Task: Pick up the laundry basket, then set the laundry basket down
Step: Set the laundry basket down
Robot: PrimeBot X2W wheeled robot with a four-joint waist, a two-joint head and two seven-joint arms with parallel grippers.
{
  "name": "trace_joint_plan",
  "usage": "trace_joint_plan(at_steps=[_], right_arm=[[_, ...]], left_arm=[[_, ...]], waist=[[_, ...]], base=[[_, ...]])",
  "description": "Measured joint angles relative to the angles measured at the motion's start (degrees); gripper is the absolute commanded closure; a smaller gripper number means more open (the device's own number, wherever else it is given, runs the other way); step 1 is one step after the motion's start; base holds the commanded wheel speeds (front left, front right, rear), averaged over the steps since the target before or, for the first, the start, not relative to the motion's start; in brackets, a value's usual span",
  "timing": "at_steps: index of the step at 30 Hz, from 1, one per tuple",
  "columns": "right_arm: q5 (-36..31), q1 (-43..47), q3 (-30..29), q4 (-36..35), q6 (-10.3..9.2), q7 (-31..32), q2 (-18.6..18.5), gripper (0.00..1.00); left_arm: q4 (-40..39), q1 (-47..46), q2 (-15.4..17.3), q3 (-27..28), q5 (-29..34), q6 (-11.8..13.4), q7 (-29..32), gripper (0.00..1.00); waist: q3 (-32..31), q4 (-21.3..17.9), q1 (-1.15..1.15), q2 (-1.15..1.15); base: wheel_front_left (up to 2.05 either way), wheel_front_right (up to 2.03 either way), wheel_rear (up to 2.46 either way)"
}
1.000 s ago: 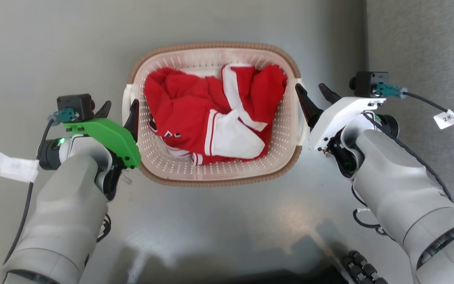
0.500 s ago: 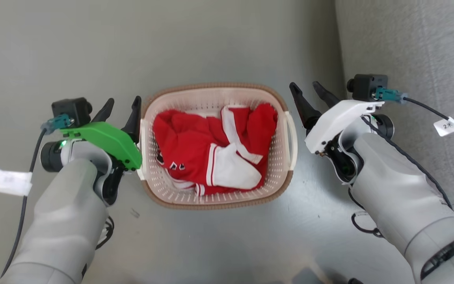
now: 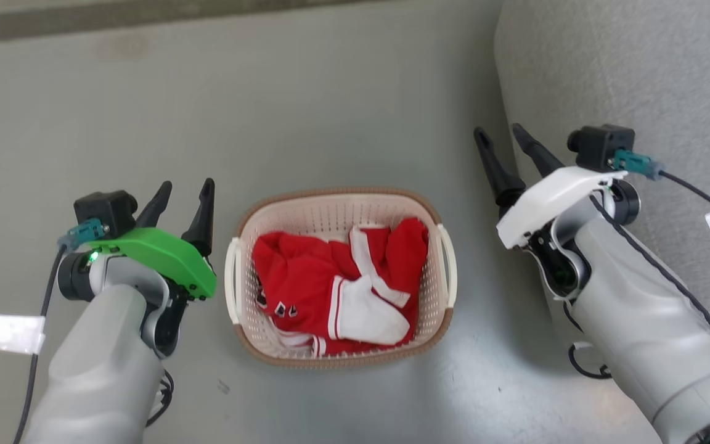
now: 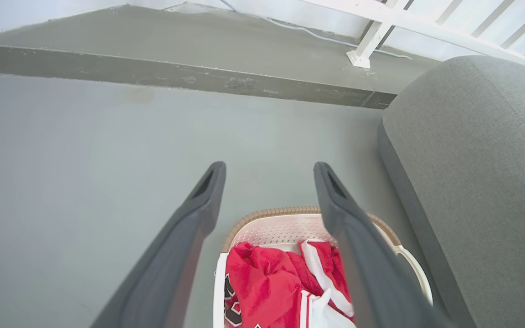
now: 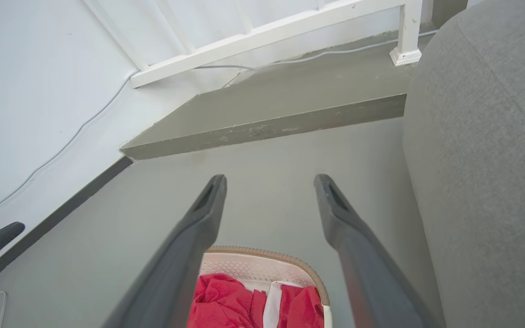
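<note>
Drawn clear of the laundry basket [image 3: 336, 192], left gripper [image 3: 187, 183] at 10 o'clock and right gripper [image 3: 498, 129] at 2 o'clock gape empty; swinging wider, the right may graze the sofa [image 3: 607, 74].

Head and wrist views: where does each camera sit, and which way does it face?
Head view: on the head, facing down at the laundry basket; both forearms, left gripper, right gripper show.
Left wrist view: left wrist, facing along its fingers toward a step.
Right wrist view: right wrist, likewise, own fingers showing.
All share the laundry basket.
</note>
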Motion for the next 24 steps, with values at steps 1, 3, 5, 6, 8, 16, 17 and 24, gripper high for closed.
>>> trace_joint_plan(at_steps=[1, 3, 5, 6, 8, 16, 17, 24], right_arm=[[-0.8, 0.7, -0.6, -1.0, -0.20, 0.0, -0.2, 0.00], [-2.2, 2.3, -2.0, -2.9, -0.93, 0.0, -0.5, 0.00], [-3.0, 4.0, -3.3, -4.6, -1.15, 0.0, -0.7, 0.00], [-3.4, 5.0, -3.9, -5.3, -1.49, 0.0, -0.7, 0.00], [-4.4, 7.1, -4.8, -6.5, -1.61, 0.0, -0.7, 0.00], [-7.5, 14.0, -7.9, -12.0, -2.50, 0.0, -0.8, 0.00], [-8.2, 14.5, -8.2, -12.8, -2.50, 0.0, -0.8, 0.00], [-11.5, 19.2, -10.1, -17.8, -3.05, 0.0, -0.7, 0.00]], left_arm=[[-0.9, 0.6, 0.0, 0.4, 0.7, 0.1, 0.0, 0.00], [-2.6, 1.9, -0.1, 1.5, 1.4, 0.7, 0.0, 0.00], [-4.5, 3.4, -0.1, 2.7, 2.6, 1.3, 0.0, 0.00], [-5.5, 4.1, -0.2, 3.6, 3.2, 1.4, 0.0, 0.00], [-7.8, 5.5, -0.2, 5.2, 4.3, 2.0, 0.0, 0.00], [-13.8, 12.0, -0.9, 8.7, 8.2, 3.5, 0.0, 0.00], [-14.6, 12.7, -1.0, 9.3, 8.5, 3.8, 0.0, 0.00], [-19.0, 17.8, -1.8, 12.5, 11.3, 5.1, 0.0, 0.00]], waist=[[-0.7, 0.0, 0.00, 0.00], [-2.2, 0.0, 0.00, 0.00], [-3.7, 0.0, 0.00, 0.00], [-4.4, 0.1, 0.00, 0.00], [-5.9, 0.1, 0.00, 0.00], [-11.4, 0.6, 0.00, 0.00], [-12.0, 0.6, 0.00, 0.00], [-15.8, 0.8, 0.00, 0.00]], base=[[0.00, 0.00, 0.00], [0.00, 0.00, 0.00], [0.00, 0.00, 0.00], [0.00, 0.00, 0.00], [0.00, 0.00, 0.00], [0.00, 0.00, 0.00], [0.00, 0.00, 0.00], [0.00, 0.00, 0.00]])
